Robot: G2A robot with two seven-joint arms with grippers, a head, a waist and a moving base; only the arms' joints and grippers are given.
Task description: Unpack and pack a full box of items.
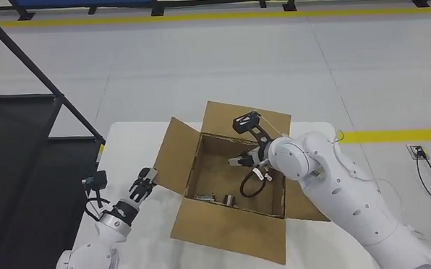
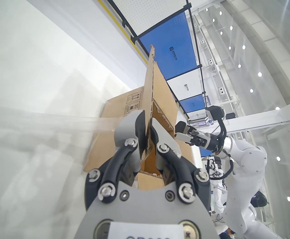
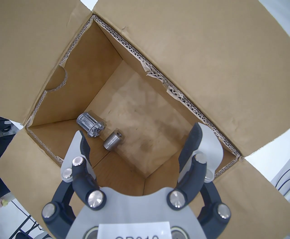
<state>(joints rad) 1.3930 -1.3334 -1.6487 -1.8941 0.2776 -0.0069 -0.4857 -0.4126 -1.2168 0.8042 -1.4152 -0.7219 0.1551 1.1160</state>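
Note:
An open cardboard box [image 1: 227, 232] stands on the white table, its flaps spread outward. My left gripper [image 1: 148, 178] [image 2: 147, 118] is shut on the edge of the box's left flap [image 1: 174, 156] [image 2: 158, 90], which stands up between its pads. My right gripper [image 1: 240, 161] [image 3: 138, 130] hangs open over the box's inside, holding nothing. On the box floor lie two grey metal parts: a splined hub [image 3: 90, 124] [image 1: 206, 198] and a short sleeve [image 3: 114, 140] [image 1: 230, 200], close together near one wall. The right gripper [image 2: 182, 133] also appears beyond the flap in the left wrist view.
The white table [image 1: 129, 149] has bare room left of the box, where the left arm is. A black metal frame [image 1: 36, 164] stands just off the table's left edge. Grey floor with a yellow line [image 1: 389, 135] lies beyond.

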